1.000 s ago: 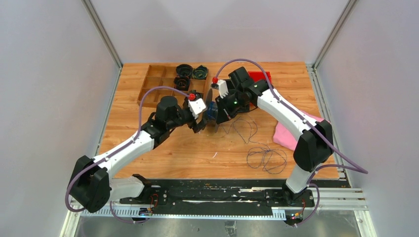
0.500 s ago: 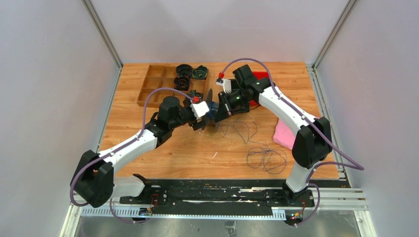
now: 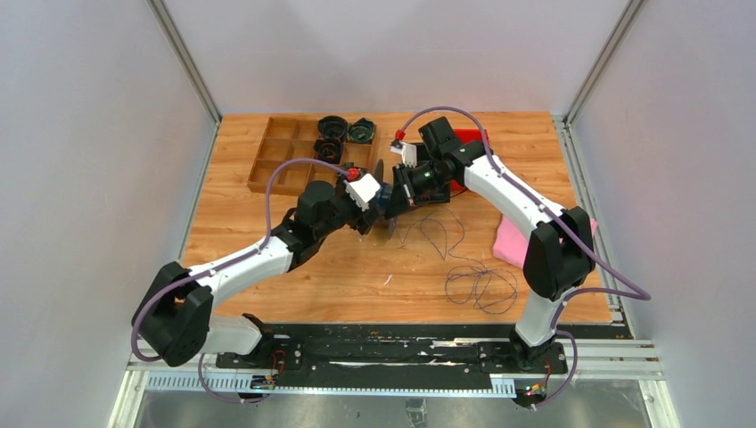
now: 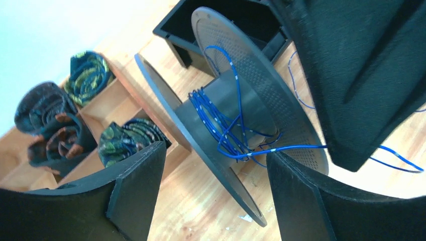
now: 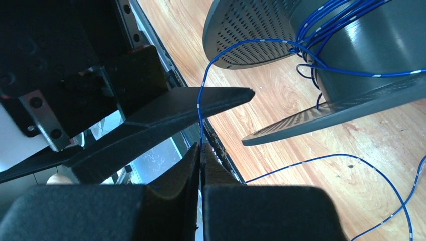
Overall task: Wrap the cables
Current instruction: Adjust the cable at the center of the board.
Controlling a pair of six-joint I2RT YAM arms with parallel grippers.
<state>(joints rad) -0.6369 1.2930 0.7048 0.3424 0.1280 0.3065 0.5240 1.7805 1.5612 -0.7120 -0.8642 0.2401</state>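
A big grey spool stands on edge mid-table, with thin dark blue cable wound on its core. My left gripper is open, its fingers set either side of the spool's near flange without touching it. My right gripper is shut on the blue cable, which runs in a slack curve to the spool. In the top view the left gripper and the right gripper meet at the spool. Loose cable loops lie on the table to the right.
A wooden compartment tray at the back left holds black coiled bundles, which also show in the left wrist view. A red object sits behind the right arm. A pink cloth lies at the right.
My left arm has shifted slightly right, its gripper staying at the spool. My right gripper has shifted slightly back and stays pinched on the cable.
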